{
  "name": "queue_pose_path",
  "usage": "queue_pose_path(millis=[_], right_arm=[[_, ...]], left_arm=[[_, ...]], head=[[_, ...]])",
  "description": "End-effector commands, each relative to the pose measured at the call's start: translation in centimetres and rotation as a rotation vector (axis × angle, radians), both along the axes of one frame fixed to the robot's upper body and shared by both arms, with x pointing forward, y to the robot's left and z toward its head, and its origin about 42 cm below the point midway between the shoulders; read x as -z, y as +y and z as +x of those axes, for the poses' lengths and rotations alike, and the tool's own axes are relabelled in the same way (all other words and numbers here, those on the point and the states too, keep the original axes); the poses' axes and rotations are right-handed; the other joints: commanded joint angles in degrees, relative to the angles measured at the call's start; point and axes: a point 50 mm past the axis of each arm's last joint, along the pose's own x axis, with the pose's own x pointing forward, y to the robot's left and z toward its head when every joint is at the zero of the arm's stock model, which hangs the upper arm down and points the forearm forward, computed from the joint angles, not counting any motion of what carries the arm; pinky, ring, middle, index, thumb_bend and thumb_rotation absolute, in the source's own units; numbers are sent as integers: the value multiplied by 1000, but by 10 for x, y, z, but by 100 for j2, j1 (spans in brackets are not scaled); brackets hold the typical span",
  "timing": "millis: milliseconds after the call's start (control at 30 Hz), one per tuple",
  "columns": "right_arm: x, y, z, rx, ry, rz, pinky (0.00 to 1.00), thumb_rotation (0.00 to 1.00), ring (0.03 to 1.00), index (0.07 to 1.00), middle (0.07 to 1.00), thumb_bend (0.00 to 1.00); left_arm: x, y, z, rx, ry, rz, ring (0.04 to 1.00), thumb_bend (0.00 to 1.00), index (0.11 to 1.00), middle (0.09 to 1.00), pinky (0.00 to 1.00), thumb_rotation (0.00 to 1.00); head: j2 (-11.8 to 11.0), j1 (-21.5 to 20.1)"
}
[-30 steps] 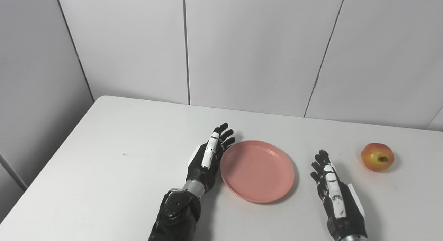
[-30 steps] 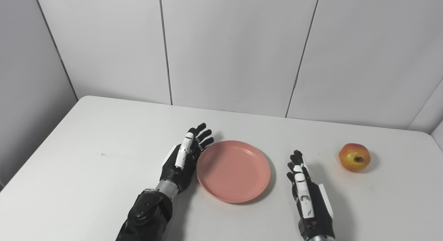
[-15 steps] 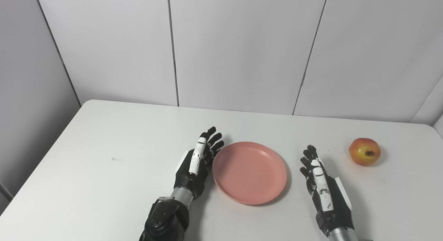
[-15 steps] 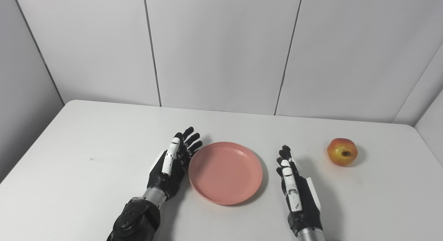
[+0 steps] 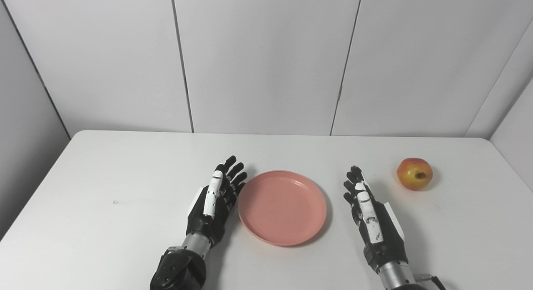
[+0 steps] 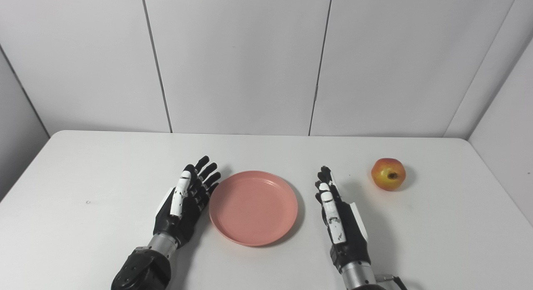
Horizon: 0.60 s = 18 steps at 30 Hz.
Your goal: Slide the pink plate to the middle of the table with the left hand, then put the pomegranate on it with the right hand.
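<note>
The pink plate (image 5: 282, 206) lies flat near the middle of the white table (image 5: 104, 190). My left hand (image 5: 214, 204) stands on edge just left of the plate, fingers straight and apart, its fingers close to the plate's left rim; contact cannot be told. My right hand (image 5: 372, 217) is open too, upright on edge a little right of the plate, holding nothing. The red-and-yellow pomegranate (image 5: 414, 173) rests on the table farther right and back, well apart from the right hand.
Grey wall panels (image 5: 262, 61) rise right behind the table's far edge. The table's right edge (image 5: 512, 173) runs well clear of the pomegranate. A tiny speck (image 5: 115, 202) marks the left side of the tabletop.
The camera has turned to the right, so the whole picture has shifted left. Hands, plate and pomegranate keep much the same places relative to one another; the right hand reaches slightly farther forward.
</note>
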Motion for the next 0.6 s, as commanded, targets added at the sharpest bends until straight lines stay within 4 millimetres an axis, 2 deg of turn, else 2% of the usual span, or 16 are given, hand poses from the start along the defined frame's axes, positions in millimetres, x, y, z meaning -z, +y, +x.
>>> queue_pose_path(millis=[0, 233, 333, 567], right_arm=[[-23, 0, 4, 3, -79, 20, 1000, 1000, 974, 980, 987, 334], [-39, -7, 3, 12, -111, 20, 992, 1000, 961, 951, 964, 385], [-47, -11, 4, 16, -128, 5, 982, 1000, 962, 948, 964, 405], [-70, -26, 14, 61, -204, -57, 981, 1000, 944, 932, 945, 468]], left_arm=[[3, 4, -2, -9, 7, -4, 938, 429, 937, 947, 950, 1000], [8, 6, -2, -6, 10, -7, 936, 427, 938, 946, 946, 1000], [9, 7, -2, -7, 11, -13, 934, 430, 936, 942, 946, 1000], [13, 11, -1, -14, 10, -20, 938, 424, 936, 947, 949, 1000]], head=[[-48, -106], [-112, -359], [-221, -495], [-311, -788]])
